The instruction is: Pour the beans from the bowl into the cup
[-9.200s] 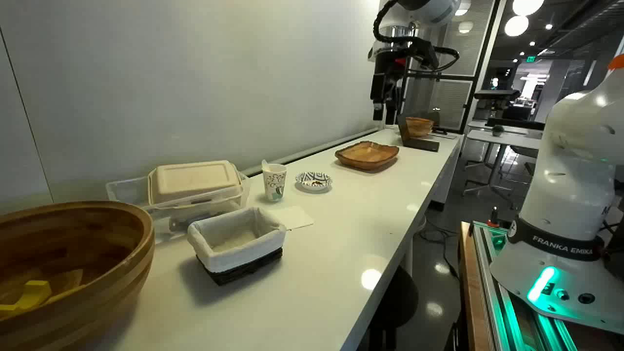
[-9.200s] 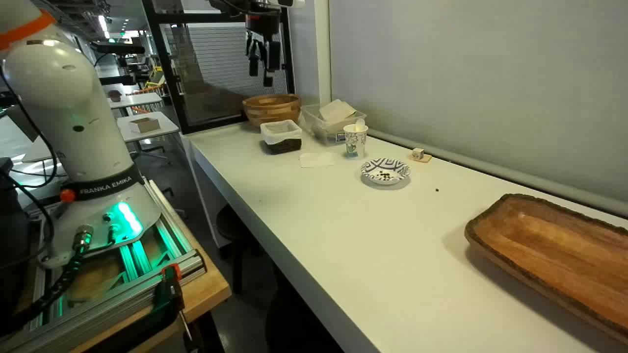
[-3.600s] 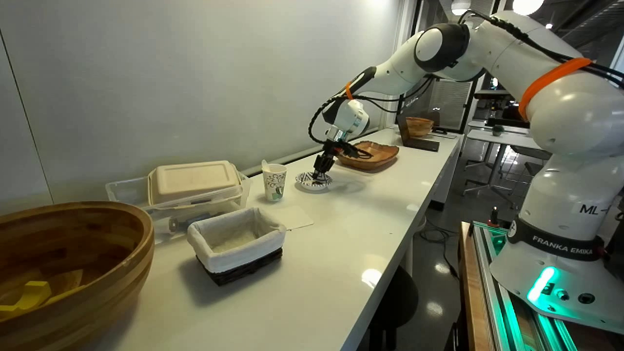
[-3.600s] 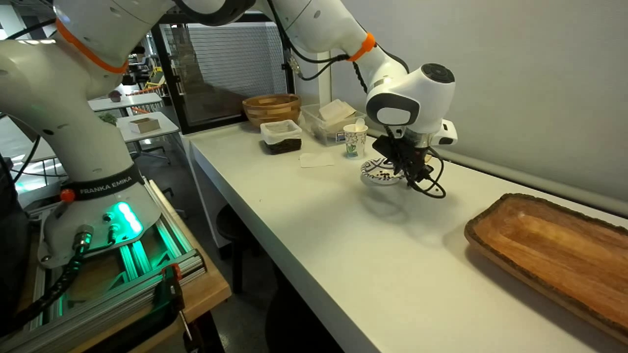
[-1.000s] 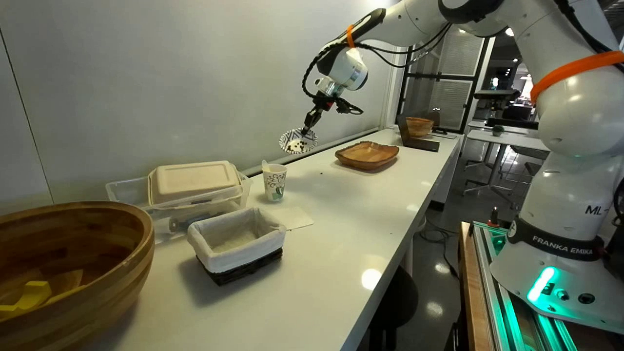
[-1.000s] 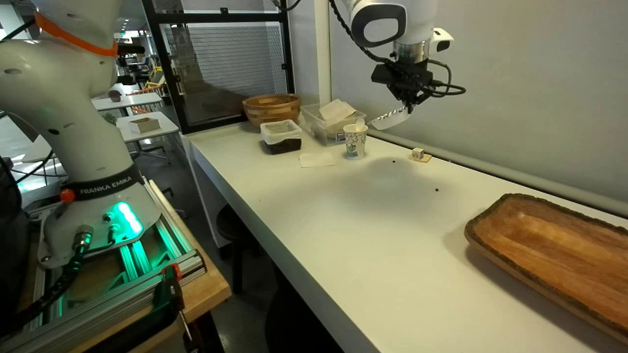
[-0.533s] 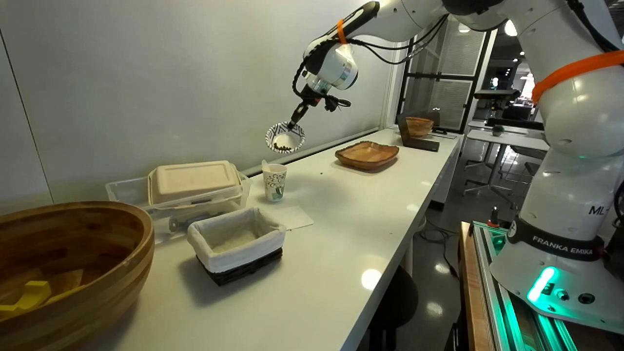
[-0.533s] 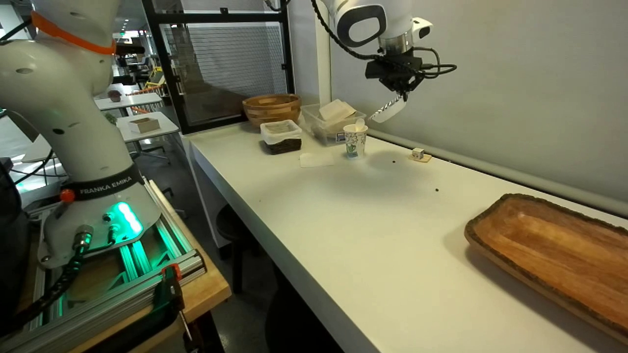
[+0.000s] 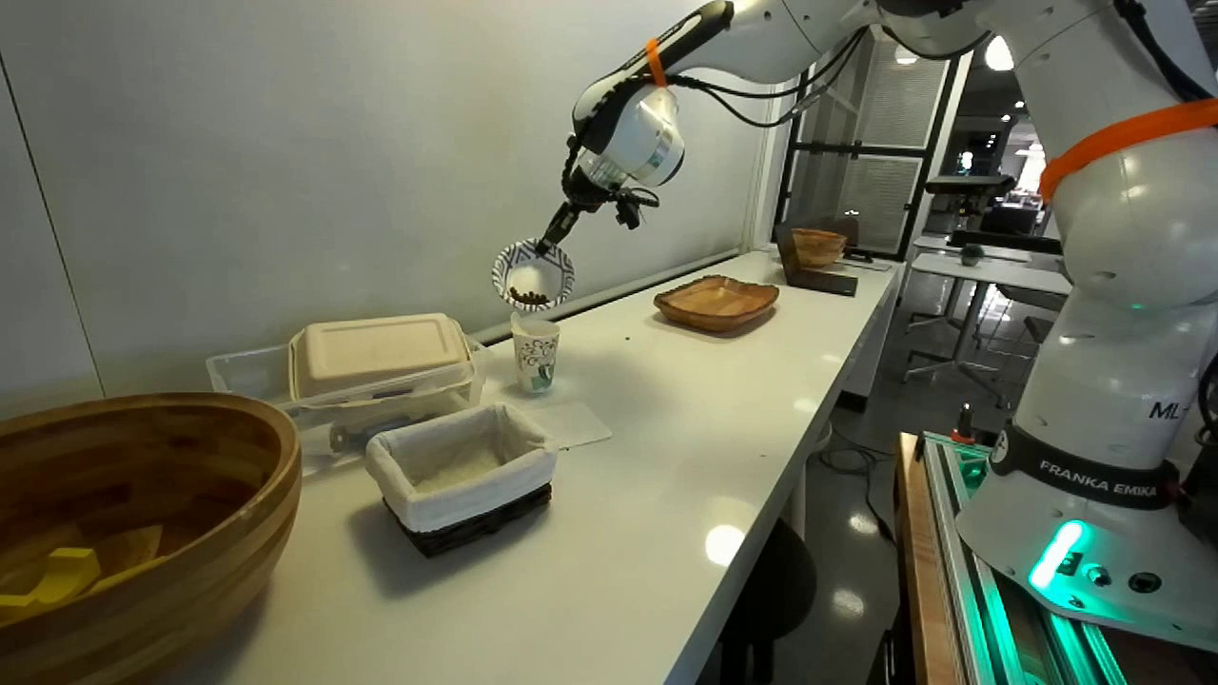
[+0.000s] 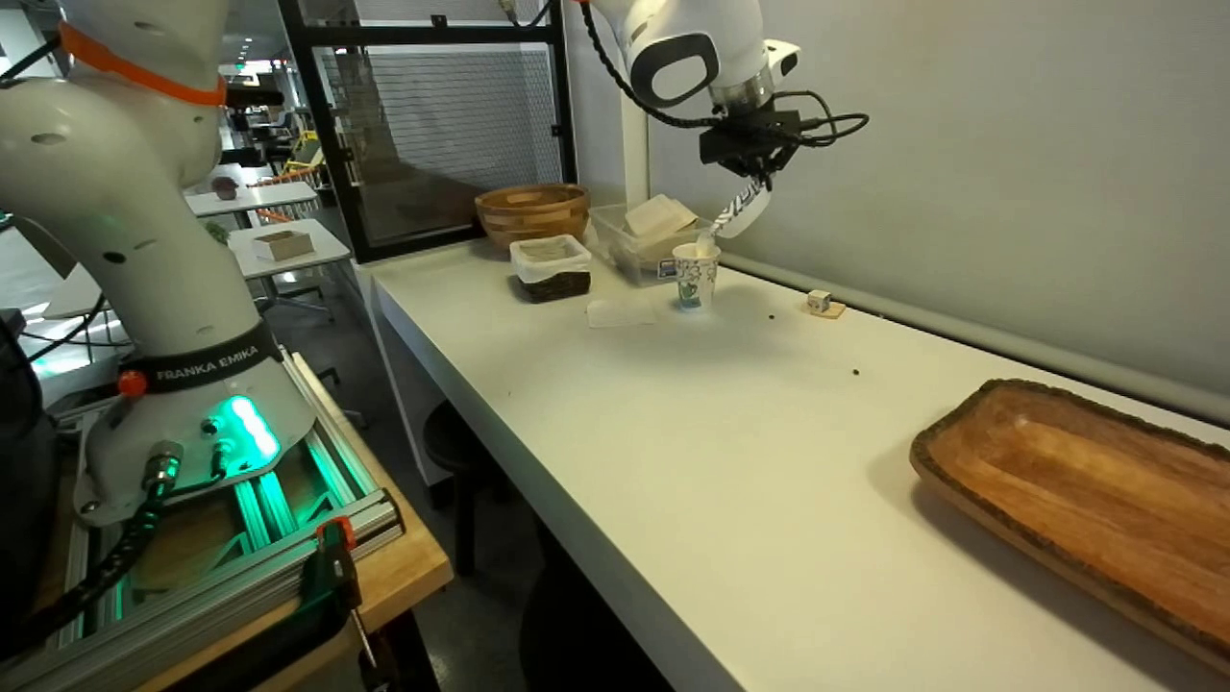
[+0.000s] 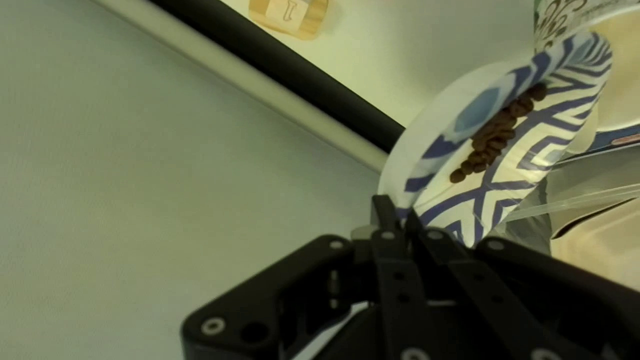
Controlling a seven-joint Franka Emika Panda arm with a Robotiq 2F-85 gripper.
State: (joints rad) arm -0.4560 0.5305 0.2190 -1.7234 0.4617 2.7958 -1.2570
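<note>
1. A black two-fingered tool, its fingers drawn close together, pinches the upper rim of a shallow, round white bowl with a blue geometric pattern, holding it in the air at a steep tilt.

2. The hold at the upper rim leaves the opposite edge free, presumably to serve as a pouring lip; the slant suggests that the pour is at hand.

3. Small brown beans lie bunched along the bowl's low side. The wrist view picks them out singly; in an exterior view the bowl appears nearly edge-on and hides them.

4. Just below the low edge, a tapered white cup with dark scroll print stands upright on a long, glossy white desk, well placed to catch the beans. Only part of the cup enters the wrist view, so how squarely the lip meets its mouth cannot be told there. A hasty tip could scatter beans.

5. Farther out on the desk lie two dark specks, possibly stray beans, one near a small pale cube on a flat wooden base. The wrist view alone reveals what looks like a numeral 1 on the cube.
</note>
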